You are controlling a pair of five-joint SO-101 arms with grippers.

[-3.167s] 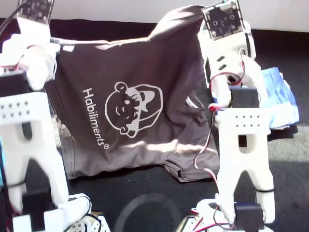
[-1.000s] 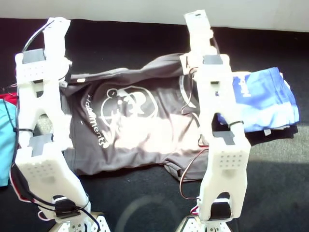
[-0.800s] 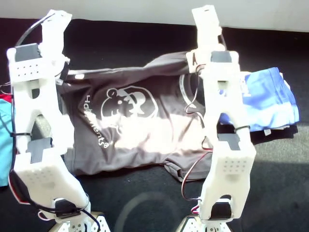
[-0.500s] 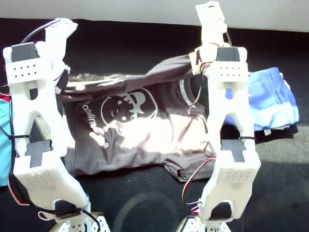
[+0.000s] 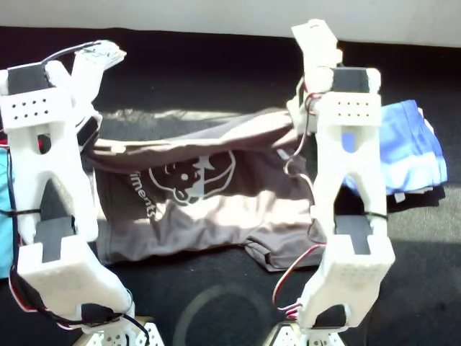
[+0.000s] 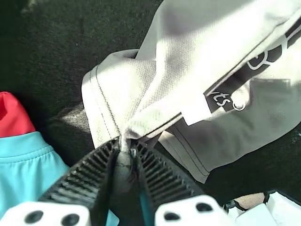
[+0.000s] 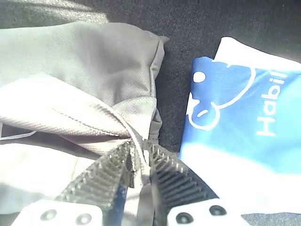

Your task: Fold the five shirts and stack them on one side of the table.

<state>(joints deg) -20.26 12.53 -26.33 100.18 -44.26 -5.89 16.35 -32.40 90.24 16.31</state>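
My dark bench (image 5: 216,65) carries the grey shirt (image 5: 216,209) between both arms, with its near hem flat toward the bases. A folded blue shirt (image 5: 414,148) sits beside the right arm. The left claw (image 6: 126,153) and right claw (image 7: 137,162) are each clamped on a far corner, stretching that edge side to side. I judge the fold runs toward the near hem.

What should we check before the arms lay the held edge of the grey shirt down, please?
1. Left hand shut on the grey shirt edge: ok.
2. Right hand shut on the same edge: ok.
3. Edge stretched between both hands: ok.
4. Blue shirt apart from the grey one: ok.
5. Near hem flat: ok.
6. Underside of the lifted part free of creases: cannot tell.
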